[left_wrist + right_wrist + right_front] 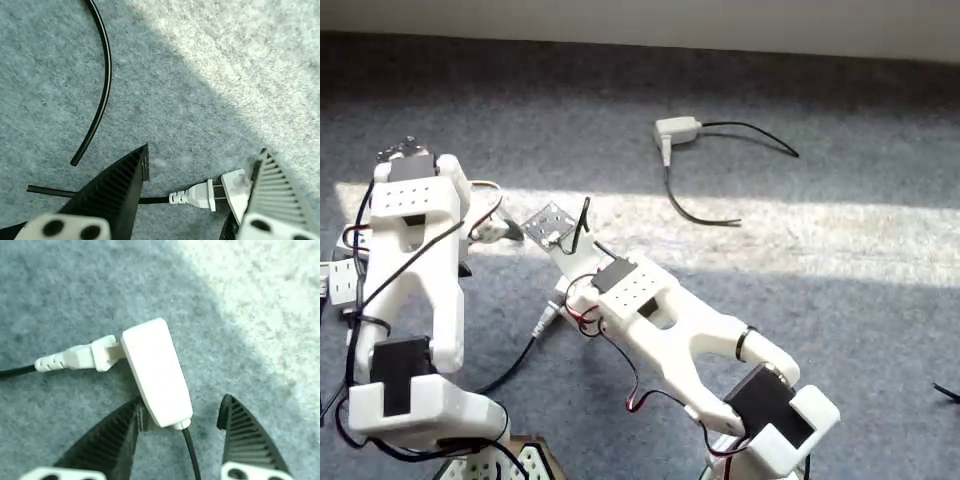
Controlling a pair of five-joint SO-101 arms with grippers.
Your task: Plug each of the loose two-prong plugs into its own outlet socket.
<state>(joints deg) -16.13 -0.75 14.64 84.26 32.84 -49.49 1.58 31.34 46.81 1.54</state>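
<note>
In the left wrist view a white two-prong plug [196,195] on a black cord lies on the grey carpet. Its prongs reach into a white outlet socket [237,187] beside one finger. My left gripper [205,152] is open above them, holding nothing. In the right wrist view the same white plug [75,358] sits in the same white outlet block [156,371]. My right gripper [182,400] is open, its fingers on either side of the block's cord end. In the high view both grippers [495,230] [555,228] hang close together left of centre, with a white plug [545,322] lying below them.
At the back of the carpet lies a second white outlet [677,130] with black cords [700,215] trailing from it. A loose black cord end [100,90] runs past the left gripper. A sunlit band [820,240] crosses the carpet.
</note>
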